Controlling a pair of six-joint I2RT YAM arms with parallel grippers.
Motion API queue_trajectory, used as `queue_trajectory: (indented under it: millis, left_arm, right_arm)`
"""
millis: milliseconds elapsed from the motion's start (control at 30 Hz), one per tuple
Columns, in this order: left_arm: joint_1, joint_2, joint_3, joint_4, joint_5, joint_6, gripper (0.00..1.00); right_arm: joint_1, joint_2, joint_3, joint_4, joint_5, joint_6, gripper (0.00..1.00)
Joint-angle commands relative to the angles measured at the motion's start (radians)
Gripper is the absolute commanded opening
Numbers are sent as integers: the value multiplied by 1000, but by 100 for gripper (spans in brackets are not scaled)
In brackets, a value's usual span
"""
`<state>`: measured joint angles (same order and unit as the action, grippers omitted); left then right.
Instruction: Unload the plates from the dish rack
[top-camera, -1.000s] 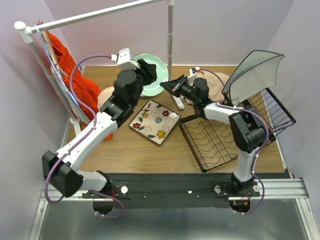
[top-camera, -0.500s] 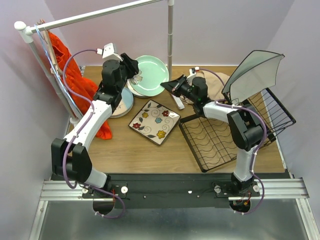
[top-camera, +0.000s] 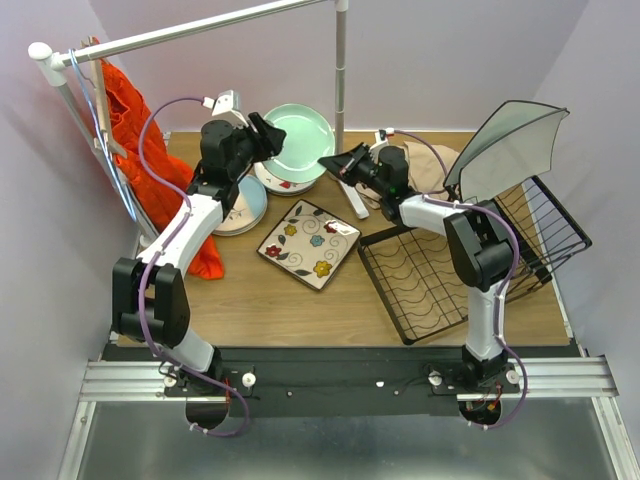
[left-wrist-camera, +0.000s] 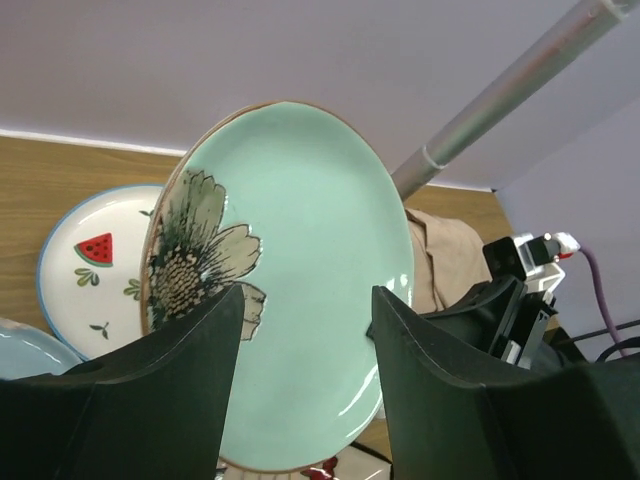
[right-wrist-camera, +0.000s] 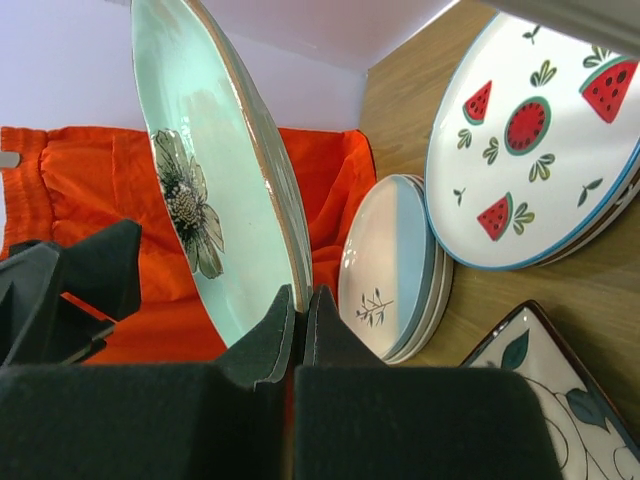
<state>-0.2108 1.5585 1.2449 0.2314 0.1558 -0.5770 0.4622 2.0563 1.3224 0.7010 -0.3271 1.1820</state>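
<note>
**What my cameras lose or cut short**

From my left wrist, the pale green plate (left-wrist-camera: 300, 240) covers most of the watermelon plate (left-wrist-camera: 95, 265). My left claw (left-wrist-camera: 305, 300) blocks that green plate's lower-left rim, and the pink-and-blue plate (left-wrist-camera: 15, 345) is only a sliver at the frame's edge. From my right wrist, the watermelon plate runs off the right edge and the floral square plate (right-wrist-camera: 560, 400) shows one corner. I cannot count the plates stacked under the pink-and-blue one. From above, my left arm (top-camera: 195, 225) covers part of the pink-and-blue plate, and my right arm (top-camera: 420, 210) half hides the beige cloth (top-camera: 432, 165). Where my right claw (top-camera: 330, 161) meets the green rim is too small to tell.
</note>
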Motion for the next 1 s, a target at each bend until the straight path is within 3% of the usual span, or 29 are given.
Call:
queue_trajectory:
  millis: [0,167,500,967]
  left_arm:
    - [37,2,8,-33,48,78,64]
    - [57,-8,24,-86,7,106,65]
    - [60,0,19,-107,14,106,65]
    - [82,32,-36,14,151,-12,59]
  right_arm:
    - [-13,-7,74,137,0,47,1]
    - [-14,-42,31,137,63,48,1]
    - [-14,-71,32,160,27,67,1]
    - [-14,-31,18,313,-79,182,1]
